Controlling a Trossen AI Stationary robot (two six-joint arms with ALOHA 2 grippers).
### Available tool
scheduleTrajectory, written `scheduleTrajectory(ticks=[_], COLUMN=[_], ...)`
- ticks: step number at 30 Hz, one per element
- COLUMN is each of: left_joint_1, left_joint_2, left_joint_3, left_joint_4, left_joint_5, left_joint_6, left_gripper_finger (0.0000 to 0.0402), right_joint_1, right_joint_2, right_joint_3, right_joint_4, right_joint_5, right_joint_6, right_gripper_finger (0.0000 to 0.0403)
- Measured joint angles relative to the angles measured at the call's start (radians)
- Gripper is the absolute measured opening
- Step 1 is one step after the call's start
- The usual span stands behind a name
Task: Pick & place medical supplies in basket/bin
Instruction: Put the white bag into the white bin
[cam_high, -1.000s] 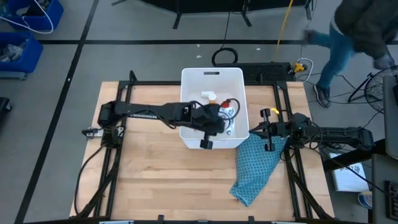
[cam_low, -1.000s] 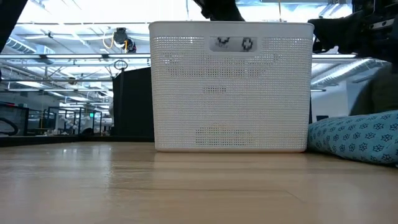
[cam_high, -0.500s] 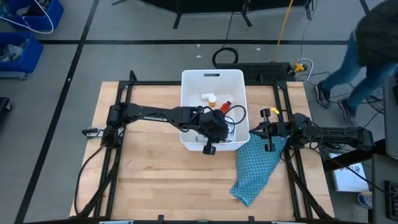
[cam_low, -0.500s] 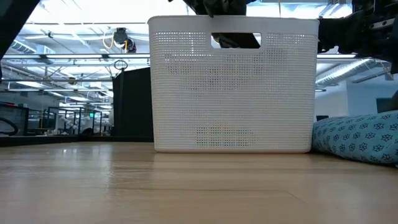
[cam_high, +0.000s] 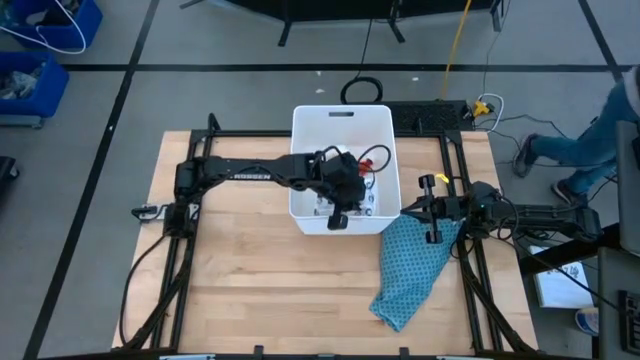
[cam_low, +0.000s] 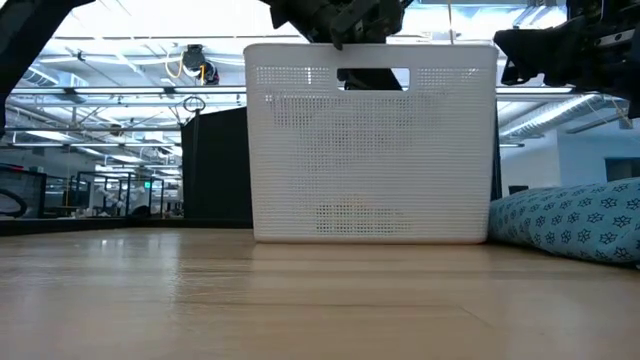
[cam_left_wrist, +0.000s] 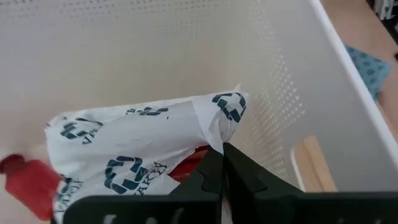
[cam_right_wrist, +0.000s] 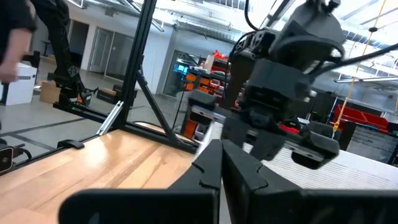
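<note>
Fingers on my left gripper (cam_left_wrist: 222, 155) are pinched tight on one white crinkly packet (cam_left_wrist: 143, 149) printed with dark ring marks. I can count about five of those marks in my left wrist view, and letters like VAKI can be read on it. The packet hangs inside the one big white plastic tub (cam_high: 310, 135) with tall dotted walls, close to its near wall. Under the packet I see one red bottle (cam_left_wrist: 25, 177) lying in the tub. From above, one small white piece (cam_high: 337, 152) and a bit of red (cam_high: 375, 157) show next to my arm, in the far part of the tub.

My right gripper (cam_high: 432, 209) is closed on nothing and waits to the right of the tub, above the far end of one teal cloth (cam_high: 410, 265) with little flower shapes. The cloth lies on the wooden table (cam_high: 240, 280), just right of the tub's near corner.
</note>
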Motion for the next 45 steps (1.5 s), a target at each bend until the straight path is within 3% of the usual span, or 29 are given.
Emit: scheduleTrajectory(ticks=[9, 18, 31, 38, 45], left_joint_1=[0.021, 0.020, 0.023, 0.100, 0.197], left_joint_2=[0.008, -0.030, -0.114, -0.132, -0.075], left_joint_3=[-0.027, -0.032, -0.015, 0.063, 0.018], left_joint_4=[0.038, 0.055, -0.018, -0.004, 0.020], left_joint_5=[0.042, -0.022, -0.028, -0.027, 0.014], left_joint_6=[-0.006, 0.027, 0.066, 0.100, 0.078], left_gripper_finger=[0.0003, 0.0003, 0.0003, 0.0004, 0.0003], right_joint_1=[0.000, 0.000, 0.000, 0.000, 0.000], right_joint_2=[0.000, 0.000, 0.001, 0.006, 0.007], right_joint_3=[0.000, 0.000, 0.000, 0.000, 0.000], right_joint_4=[0.000, 0.000, 0.020, 0.034, 0.034], right_joint_5=[0.000, 0.000, 0.002, 0.003, 0.006], right_joint_6=[0.000, -0.004, -0.030, -0.053, -0.079], right_gripper_finger=[0.0000, 0.0000, 0.0000, 0.0000, 0.0000])
